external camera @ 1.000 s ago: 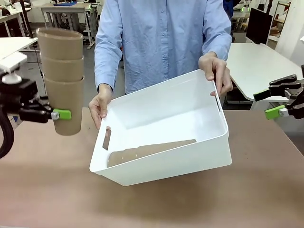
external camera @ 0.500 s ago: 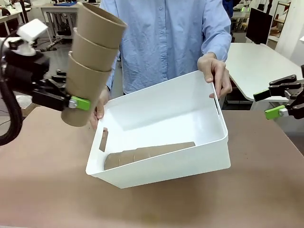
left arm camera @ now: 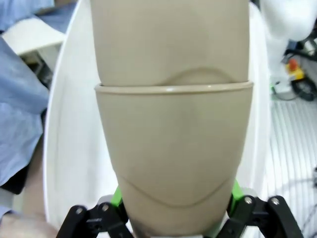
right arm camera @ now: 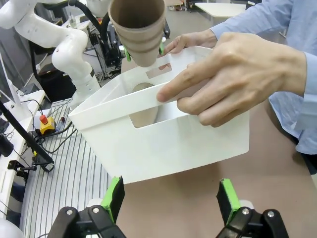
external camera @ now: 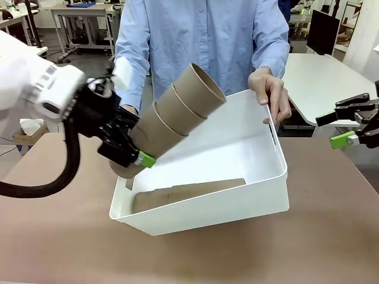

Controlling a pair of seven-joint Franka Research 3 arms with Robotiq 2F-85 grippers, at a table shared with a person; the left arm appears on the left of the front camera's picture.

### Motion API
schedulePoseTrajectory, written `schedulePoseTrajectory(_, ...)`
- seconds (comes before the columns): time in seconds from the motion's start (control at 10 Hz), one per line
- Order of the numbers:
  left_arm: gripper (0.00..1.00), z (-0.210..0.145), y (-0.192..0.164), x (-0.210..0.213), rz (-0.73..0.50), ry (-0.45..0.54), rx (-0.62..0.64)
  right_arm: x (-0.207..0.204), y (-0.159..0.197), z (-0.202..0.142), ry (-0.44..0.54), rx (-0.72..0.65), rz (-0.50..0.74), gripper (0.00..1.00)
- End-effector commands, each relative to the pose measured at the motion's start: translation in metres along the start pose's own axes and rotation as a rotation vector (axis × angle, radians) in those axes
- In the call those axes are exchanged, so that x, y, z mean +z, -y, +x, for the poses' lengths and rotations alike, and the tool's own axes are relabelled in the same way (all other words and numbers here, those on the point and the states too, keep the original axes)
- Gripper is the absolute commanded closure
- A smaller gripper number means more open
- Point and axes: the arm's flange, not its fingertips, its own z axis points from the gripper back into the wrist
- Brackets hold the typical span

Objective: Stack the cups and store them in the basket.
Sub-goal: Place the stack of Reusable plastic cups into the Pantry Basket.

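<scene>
Tan cardboard cups [external camera: 172, 121], three nested, are clamped at their base in the left gripper [external camera: 131, 161], tilted toward two o'clock over the white basket [external camera: 237, 204], where another stack [external camera: 189, 192] lies. At three o'clock, the right gripper [external camera: 349, 127] hangs wide, empty.

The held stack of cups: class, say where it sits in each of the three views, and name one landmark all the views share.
Front view: held stack of cups, left of centre, tilted over the basket, gripped by the left gripper.
Left wrist view: stack centre, rising between the fingers.
Right wrist view: stack top centre, mouth toward the camera.
Shared landmark: the white basket.
</scene>
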Motion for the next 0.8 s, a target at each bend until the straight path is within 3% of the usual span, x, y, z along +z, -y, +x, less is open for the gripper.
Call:
schedulePoseTrajectory(0.0,0.16,0.020,-0.016,-0.012,0.038,-0.057,0.022,0.002,0.001,0.002,0.018,0.004,0.002,0.00)
schedulePoseTrajectory(0.7,0.16,0.039,-0.039,-0.073,0.062,-0.168,0.008,0.002,0.001,0.002,0.018,0.004,0.002,0.00)
